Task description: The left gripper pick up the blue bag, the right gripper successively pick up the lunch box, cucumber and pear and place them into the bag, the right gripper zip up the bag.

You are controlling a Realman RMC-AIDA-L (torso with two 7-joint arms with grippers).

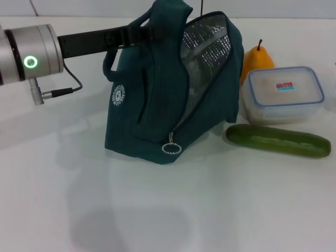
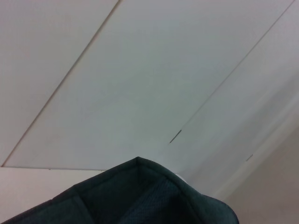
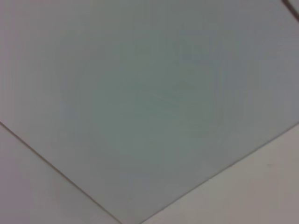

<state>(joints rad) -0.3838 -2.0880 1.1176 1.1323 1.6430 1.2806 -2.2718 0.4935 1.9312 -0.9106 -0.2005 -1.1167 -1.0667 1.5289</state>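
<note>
Looking down from the head camera, I find the left pincer (image 1: 153, 30) mostly hidden: its dark arm runs in from the surface's left side and ends at the top handle of the blue bag (image 1: 152, 110), where fabric covers the tips, so I cannot tell how far it is shut or whether it truly has the handle. My left wrist view gives only a dark fold of the bag (image 2: 140, 196) against pale panels. The right pincer is out of the head view, and its wrist camera shows nothing but blank panels.

The bag stands upright near the middle of the surface (image 1: 157, 210), its mouth gaping toward the right edge with silver lining (image 1: 207, 44) showing and the zip pull (image 1: 171, 148) hanging low at the front. I cannot see inside it.

Toward the right edge lie the rest: the lunch box (image 1: 283, 94), lid on, just beside the bag; the pear (image 1: 256, 60) behind it, partly hidden by box and bag; the cucumber (image 1: 278, 140) lying lengthwise in front of the box, its tip close to the picture's right border.

The near half of the surface lies open, bare from left edge to right.
</note>
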